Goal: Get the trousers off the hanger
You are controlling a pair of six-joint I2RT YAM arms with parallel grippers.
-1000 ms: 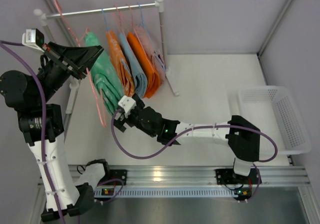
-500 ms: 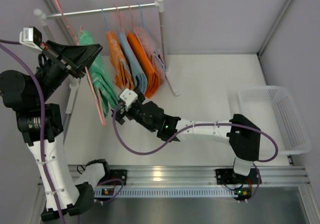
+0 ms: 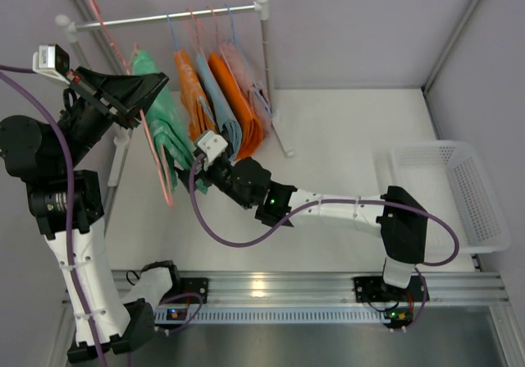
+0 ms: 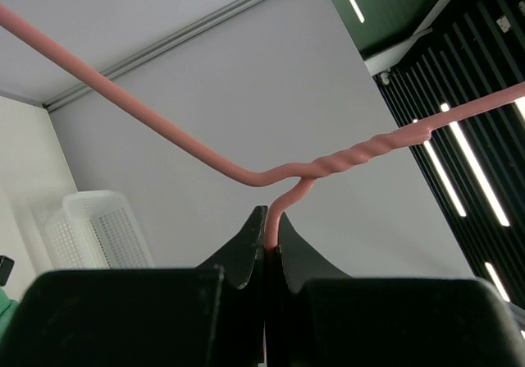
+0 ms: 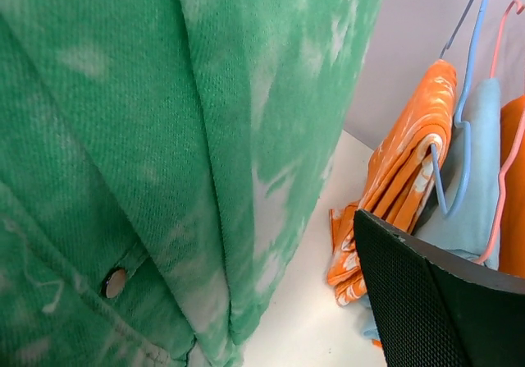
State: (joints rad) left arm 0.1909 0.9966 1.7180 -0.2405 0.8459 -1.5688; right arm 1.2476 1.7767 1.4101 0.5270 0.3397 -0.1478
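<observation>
The trousers (image 3: 168, 133) hang folded over the hanger (image 3: 157, 170) near the left end of the rail (image 3: 164, 18), just beside the orange pair (image 3: 194, 96). The left gripper (image 4: 269, 240) is clamped on the hanger's shoulder next to its twisted neck. The right gripper (image 3: 193, 168), jaws spread wide, sits close beside the trousers' lower part above the counter (image 3: 344, 145).

Left arm (image 3: 64, 194) stands tall from its base at the near left, elbow folded high, wrist tipped forward. The left pincer (image 3: 162, 80) is raised and pinched right shut, fingertips (image 4: 248, 242) pressed close. Right arm (image 3: 344, 211) lies low, stretched long across to the left, right pincer (image 3: 195, 168) spread wide, one mesh-faced finger (image 5: 426, 301) showing at its wrist.
</observation>
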